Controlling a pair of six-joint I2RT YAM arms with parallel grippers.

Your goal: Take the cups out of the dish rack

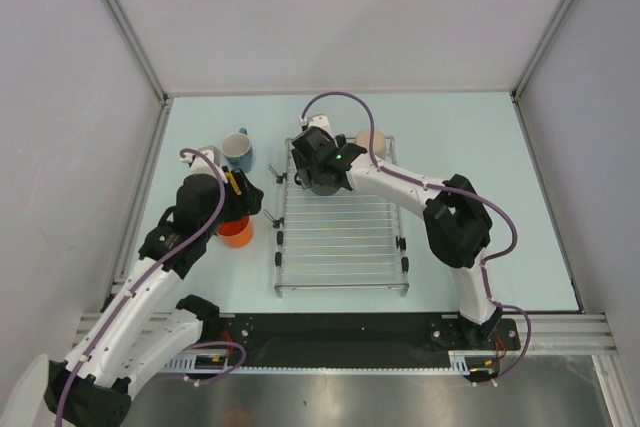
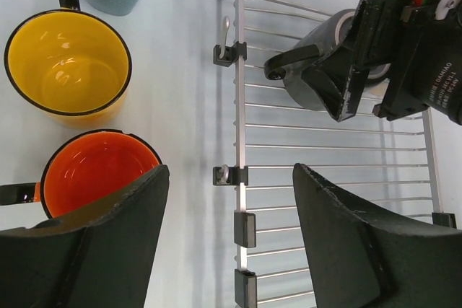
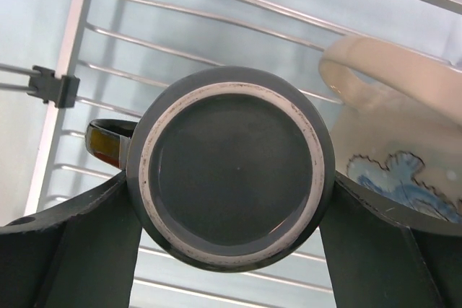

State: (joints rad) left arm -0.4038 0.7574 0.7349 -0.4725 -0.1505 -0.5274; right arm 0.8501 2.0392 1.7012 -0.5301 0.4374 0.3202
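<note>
Roughly, looks a little past halfway. Can count three of the cups off the dish rack (image 1: 340,247) and standing upright on the surface (image 1: 480,147), over toward its left edge. From far to near: blue mug (image 1: 237,150), yellow mug (image 2: 68,63), orange mug (image 2: 94,178), all near the rack's left rail but clear of it.

Leaves two on the rack, both at its far end. Finds the dark grey mug (image 3: 231,167) upside down at the rack's far left corner, base up, handle turned toward the left rail, seemingly resting on the bars. Finds the beige mug (image 3: 404,106) just beside it on the right; cannot tell its pose for certain, nor whether it touches the grey one.

Has the right gripper (image 1: 322,175) down over the dark grey mug, jaws set wide with one finger at each side of the wall. Cannot tell whether pressing on it or merely flanking it. Has the left gripper (image 2: 229,200) well open and holding nothing, hovering over the strip of surface between the orange mug and the rack's left rail.

Reads, then, as the pickup of the fourth cup, with the beige one to follow. Worth minding that close neighbour when lifting the grey mug away.
</note>
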